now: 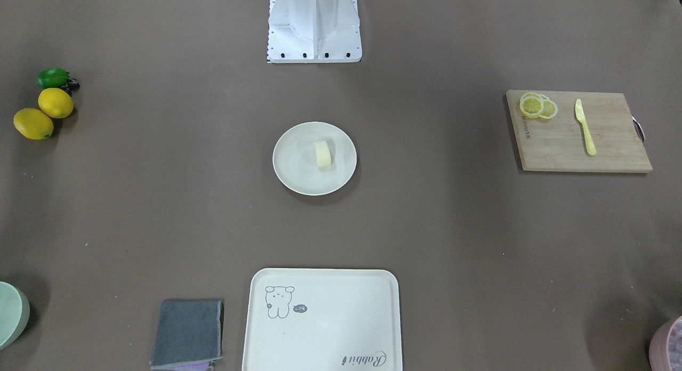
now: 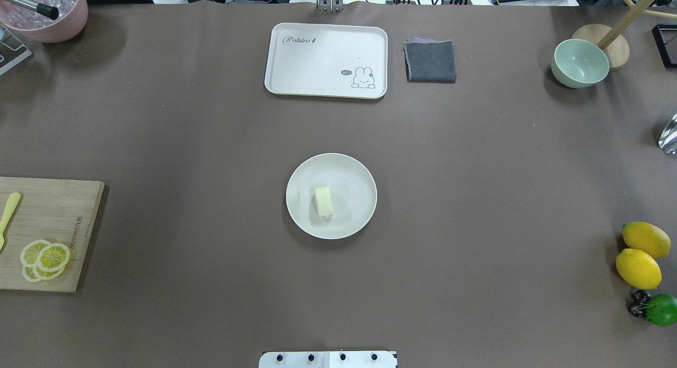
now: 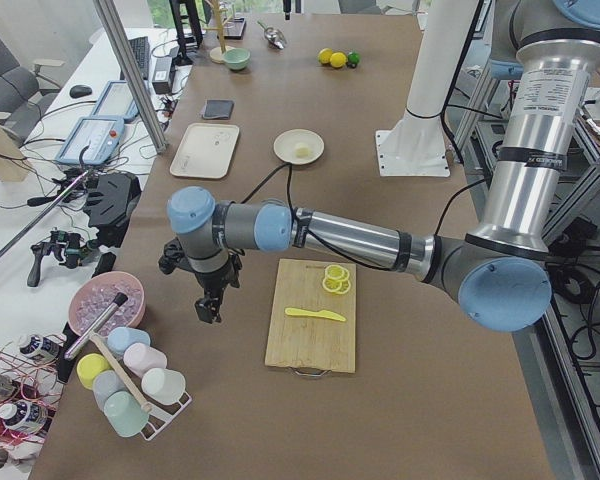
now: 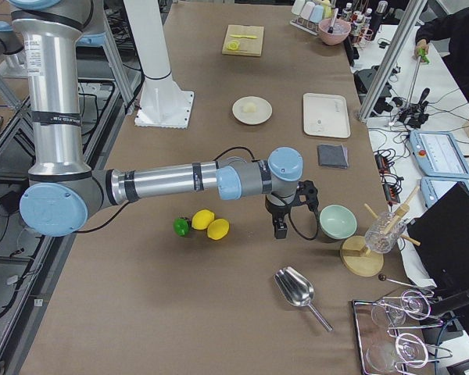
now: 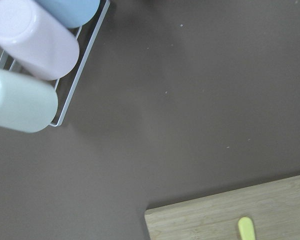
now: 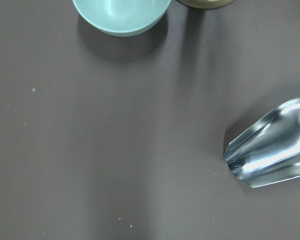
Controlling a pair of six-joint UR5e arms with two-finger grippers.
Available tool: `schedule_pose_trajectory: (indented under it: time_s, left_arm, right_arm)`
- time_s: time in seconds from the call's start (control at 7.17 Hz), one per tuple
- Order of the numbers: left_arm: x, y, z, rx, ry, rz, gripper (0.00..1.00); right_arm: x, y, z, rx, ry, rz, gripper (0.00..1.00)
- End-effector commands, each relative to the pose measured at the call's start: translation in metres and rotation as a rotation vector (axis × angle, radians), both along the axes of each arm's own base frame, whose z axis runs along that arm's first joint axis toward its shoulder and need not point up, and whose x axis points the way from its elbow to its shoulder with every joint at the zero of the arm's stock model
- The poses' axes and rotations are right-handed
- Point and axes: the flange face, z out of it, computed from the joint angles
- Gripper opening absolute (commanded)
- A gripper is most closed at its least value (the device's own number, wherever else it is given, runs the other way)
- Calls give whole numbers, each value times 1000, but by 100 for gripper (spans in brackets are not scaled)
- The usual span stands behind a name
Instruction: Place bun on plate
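The pale cream bun [image 1: 323, 154] [image 2: 323, 201] lies on the round off-white plate [image 1: 290, 171] [image 2: 304, 222] at the middle of the table, a little off the plate's centre. No gripper is near it. My left gripper [image 3: 209, 308] hangs over bare table far from the plate, between the cutting board and the cup rack. My right gripper [image 4: 281, 230] hangs at the table's other end, between the lemons and the green bowl. Both show only in the side views, and both are open. The wrist views show no fingers.
A cream tray [image 2: 326, 60] and a grey cloth [image 2: 430, 61] lie at the far edge. A wooden board [image 2: 50, 233] carries lemon slices [image 2: 45, 258] and a yellow knife [image 1: 585, 127]. Lemons [image 2: 640, 254], a green bowl [image 2: 579, 64], a metal scoop [image 4: 297, 289] and a cup rack [image 3: 130, 385] stand at the ends.
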Motion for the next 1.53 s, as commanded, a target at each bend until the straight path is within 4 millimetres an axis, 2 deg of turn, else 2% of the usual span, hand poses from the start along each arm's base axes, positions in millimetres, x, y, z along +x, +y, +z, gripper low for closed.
schedule_pose_trajectory:
  time_s: [0.0,0.14,0.28,0.42,0.56,0.7,0.98,1.12,1.26,1.4]
  left_arm:
    - [-4,14,13,25,0,-37,98]
    - [1,10,7,-41,0,-100,98]
    - [8,20,7,-74,8,-121,98]
    - [11,39,1,-67,45,-115,98]
    - [17,44,-1,-69,86,-105,98]
    - [18,49,1,-67,86,-97,98]
    - [30,73,15,-18,88,-63,98]
    - [28,97,26,3,80,-69,98]
    - [27,101,31,7,81,-73,98]
    - [27,102,32,-1,79,-78,98]
  right_arm:
    - [1,7,13,-22,11,0,100]
    - [1,9,18,-28,10,-1,100]
    - [4,24,28,-44,10,0,100]
    - [5,30,32,-50,12,-1,100]
    - [4,29,30,-46,13,0,100]
    - [6,35,36,-57,12,-1,100]
    - [8,44,35,-55,12,1,100]
    - [8,44,35,-56,12,2,100]
    - [14,46,31,-53,9,12,100]
    - [14,50,38,-65,17,11,100]
